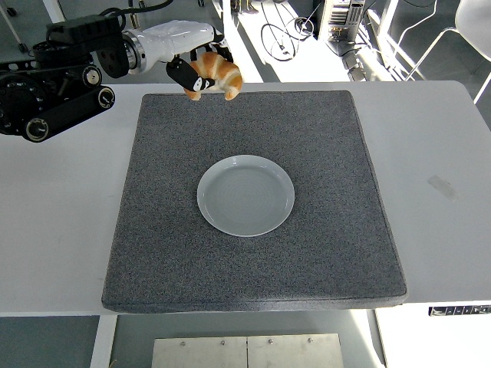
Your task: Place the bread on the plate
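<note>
Holding the bread in my left hand, I have my fingers clamped around it, lifted clear of the surface above the far left corner of the gray mat. My left arm comes in from the upper left edge and hangs over the far left part of the surface. My plate sits bare near the middle of the mat, well apart from the bread. Only one view shows all this, looking down from my head, and my right hand is out of sight.
</note>
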`<action>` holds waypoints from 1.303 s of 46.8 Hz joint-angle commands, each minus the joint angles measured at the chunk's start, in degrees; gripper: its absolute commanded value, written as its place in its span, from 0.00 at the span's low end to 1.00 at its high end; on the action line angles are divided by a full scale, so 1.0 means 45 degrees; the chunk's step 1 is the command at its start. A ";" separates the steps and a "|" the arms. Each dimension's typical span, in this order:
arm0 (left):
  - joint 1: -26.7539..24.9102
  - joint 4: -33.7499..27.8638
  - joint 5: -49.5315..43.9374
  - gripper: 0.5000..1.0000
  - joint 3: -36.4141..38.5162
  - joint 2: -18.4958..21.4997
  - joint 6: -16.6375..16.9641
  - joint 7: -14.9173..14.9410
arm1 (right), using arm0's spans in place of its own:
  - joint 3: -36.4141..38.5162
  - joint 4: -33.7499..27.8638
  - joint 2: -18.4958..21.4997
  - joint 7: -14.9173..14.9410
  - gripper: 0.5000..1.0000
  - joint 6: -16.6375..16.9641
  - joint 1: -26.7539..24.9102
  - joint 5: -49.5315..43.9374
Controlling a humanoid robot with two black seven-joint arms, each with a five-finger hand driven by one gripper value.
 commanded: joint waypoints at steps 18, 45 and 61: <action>-0.0144 0.1016 0.0008 0.00 0.0333 -0.3407 -0.0054 0.0128 | -0.0002 0.0020 0.0000 0.0000 1.00 0.0000 0.0009 0.0008; -0.0221 0.0821 0.0243 0.00 0.1289 -0.3271 -0.2378 -0.0086 | -0.0002 0.0000 0.0000 0.0000 1.00 0.0000 -0.0010 0.0008; 0.0364 0.0801 0.0301 0.00 0.1601 -0.3408 -0.2281 -0.0165 | -0.0002 0.0000 0.0000 0.0000 1.00 0.0000 0.0009 -0.0012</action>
